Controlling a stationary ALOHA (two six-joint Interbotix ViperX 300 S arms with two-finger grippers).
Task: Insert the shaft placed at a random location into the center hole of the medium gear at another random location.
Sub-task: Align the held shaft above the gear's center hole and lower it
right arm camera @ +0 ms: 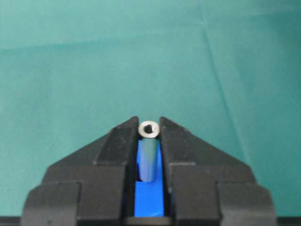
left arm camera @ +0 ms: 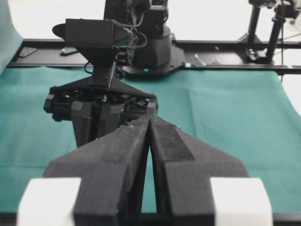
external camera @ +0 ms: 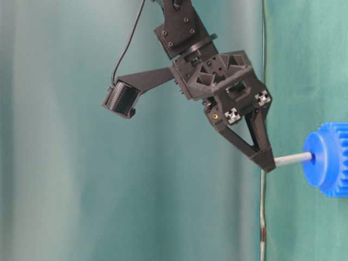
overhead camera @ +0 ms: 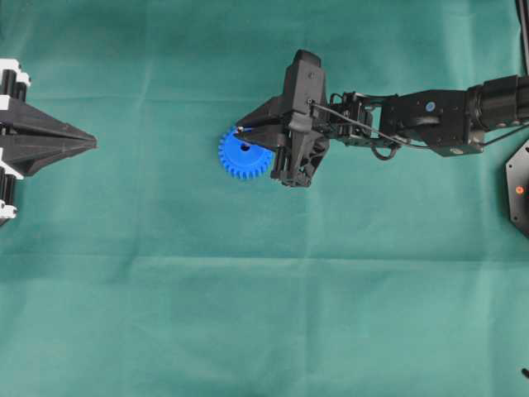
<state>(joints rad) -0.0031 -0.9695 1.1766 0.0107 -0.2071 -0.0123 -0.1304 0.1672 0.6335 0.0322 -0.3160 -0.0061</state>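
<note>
Pinching the shaft between its fingertips, the right gripper hangs over the medium gear, the pin's far end meeting the gear's raised hub. The left gripper sits closed, well apart.

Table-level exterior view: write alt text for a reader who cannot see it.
The right gripper holds a short silver shaft by one end, its other end at the center hole of a blue gear at the frame's right edge. Green cloth fills the background.
</note>
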